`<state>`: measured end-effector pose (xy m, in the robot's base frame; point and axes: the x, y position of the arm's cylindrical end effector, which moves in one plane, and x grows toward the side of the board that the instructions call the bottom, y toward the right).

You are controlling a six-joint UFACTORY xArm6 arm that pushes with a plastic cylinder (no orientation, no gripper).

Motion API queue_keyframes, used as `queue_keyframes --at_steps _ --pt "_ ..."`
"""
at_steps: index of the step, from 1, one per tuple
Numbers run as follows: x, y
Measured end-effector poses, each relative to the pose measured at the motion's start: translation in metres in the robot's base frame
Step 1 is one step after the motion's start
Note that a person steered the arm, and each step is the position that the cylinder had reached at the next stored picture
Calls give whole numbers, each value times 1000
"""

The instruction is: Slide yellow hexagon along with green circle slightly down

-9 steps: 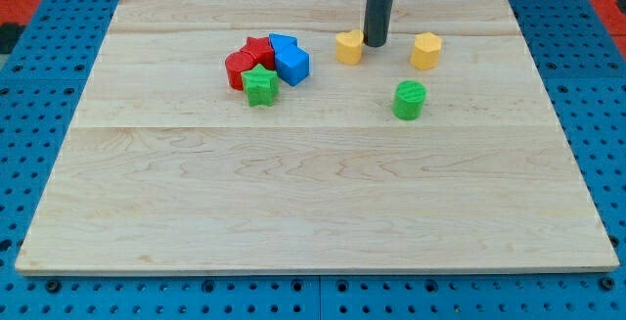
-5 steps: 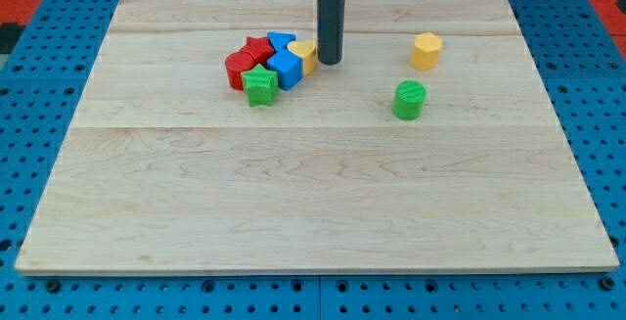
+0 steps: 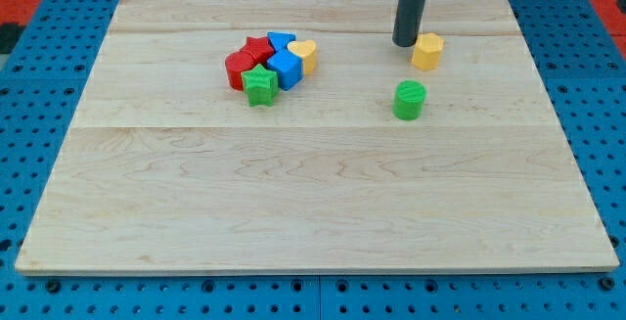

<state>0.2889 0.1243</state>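
Near the top right corner of the board sits the yellow hexagon (image 3: 426, 51), with the green circle (image 3: 410, 100) close below it, a small gap between them. My tip (image 3: 406, 43) has no jaws and holds nothing; it stands just beside the hexagon's upper left edge, I think so I can push it down into the circle and move both together. Well apart, toward the top left, huddle red, blue and green blocks (image 3: 266, 66) with a yellow heart (image 3: 304, 55).
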Motion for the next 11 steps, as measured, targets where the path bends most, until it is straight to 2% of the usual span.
queue_keyframes --at_steps 2,4,8,10,11 --pt "-7 31" --pt "6 35" --pt "111 2" --pt "115 -5" --pt "140 -16"
